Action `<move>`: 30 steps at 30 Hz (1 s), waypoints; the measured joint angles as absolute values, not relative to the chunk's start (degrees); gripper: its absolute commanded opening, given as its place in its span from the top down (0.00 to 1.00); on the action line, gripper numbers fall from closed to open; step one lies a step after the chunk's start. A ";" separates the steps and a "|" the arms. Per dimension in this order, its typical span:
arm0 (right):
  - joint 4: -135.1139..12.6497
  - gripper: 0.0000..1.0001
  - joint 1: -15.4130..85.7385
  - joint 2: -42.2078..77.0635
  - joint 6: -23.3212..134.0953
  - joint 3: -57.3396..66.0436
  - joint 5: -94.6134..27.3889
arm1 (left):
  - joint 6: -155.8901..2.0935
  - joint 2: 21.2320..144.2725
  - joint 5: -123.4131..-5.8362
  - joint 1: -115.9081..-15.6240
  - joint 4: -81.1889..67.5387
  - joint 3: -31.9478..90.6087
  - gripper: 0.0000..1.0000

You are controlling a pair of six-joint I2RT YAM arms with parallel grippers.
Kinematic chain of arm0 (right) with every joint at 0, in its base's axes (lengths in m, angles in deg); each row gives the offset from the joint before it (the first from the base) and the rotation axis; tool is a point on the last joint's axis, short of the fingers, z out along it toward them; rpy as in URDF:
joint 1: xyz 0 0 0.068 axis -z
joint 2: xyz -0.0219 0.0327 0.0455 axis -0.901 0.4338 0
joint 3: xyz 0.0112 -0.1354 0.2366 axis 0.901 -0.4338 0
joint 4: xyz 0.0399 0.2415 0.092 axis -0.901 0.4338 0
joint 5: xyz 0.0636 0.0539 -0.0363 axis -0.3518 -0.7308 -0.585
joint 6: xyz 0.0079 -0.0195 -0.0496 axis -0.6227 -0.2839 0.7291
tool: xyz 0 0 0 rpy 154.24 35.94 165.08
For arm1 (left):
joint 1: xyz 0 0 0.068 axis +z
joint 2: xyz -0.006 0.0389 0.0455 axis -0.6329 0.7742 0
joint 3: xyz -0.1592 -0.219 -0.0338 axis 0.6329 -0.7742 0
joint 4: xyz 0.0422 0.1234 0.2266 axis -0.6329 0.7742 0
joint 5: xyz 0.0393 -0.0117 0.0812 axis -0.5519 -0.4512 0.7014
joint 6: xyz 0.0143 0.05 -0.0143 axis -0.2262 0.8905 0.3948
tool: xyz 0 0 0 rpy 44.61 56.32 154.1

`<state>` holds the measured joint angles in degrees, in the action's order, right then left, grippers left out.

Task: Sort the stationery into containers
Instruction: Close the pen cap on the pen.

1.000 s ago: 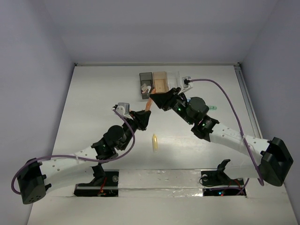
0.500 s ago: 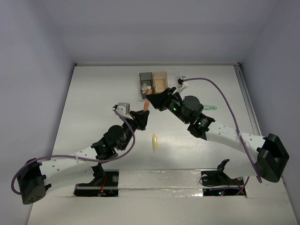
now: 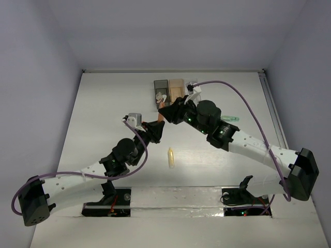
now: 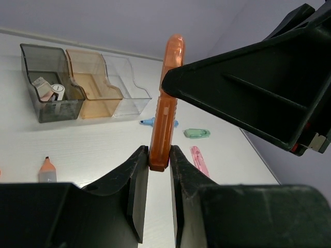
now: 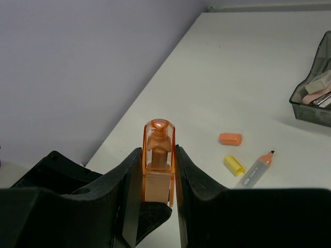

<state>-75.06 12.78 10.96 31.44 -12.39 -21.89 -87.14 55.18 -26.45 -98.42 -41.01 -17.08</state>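
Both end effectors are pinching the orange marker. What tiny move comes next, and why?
Probably the left end effector should let go. Both it and the right end effector pinch the orange marker, and the right one sits nearer the containers, so it could carry it over.

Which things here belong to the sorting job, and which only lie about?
Belong: orange marker, yellow marker, mint green marker, pink marker, grey bin, orange bin, clear bin.
Lying about: purple cable, rail at the table's right edge.
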 measured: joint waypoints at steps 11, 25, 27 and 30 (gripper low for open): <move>-74.25 0.97 12.81 10.96 31.31 -12.06 -25.55 | -86.75 54.00 -26.50 -98.42 -40.38 -16.97 1.00; -80.50 1.00 11.84 9.47 28.75 -18.18 -23.47 | -82.31 53.67 -25.99 -99.23 -33.58 -14.61 1.00; -81.12 1.00 11.34 8.94 28.75 -18.68 -22.31 | -81.70 53.74 -26.15 -99.32 -33.45 -14.20 1.00; -82.14 1.00 10.58 8.73 28.55 -19.34 -20.63 | -80.48 53.98 -26.12 -99.34 -32.51 -13.32 1.00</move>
<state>-82.14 10.58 8.73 28.55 -19.34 -20.63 -80.48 53.98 -26.12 -99.34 -32.51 -13.32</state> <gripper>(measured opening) 0.336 0.160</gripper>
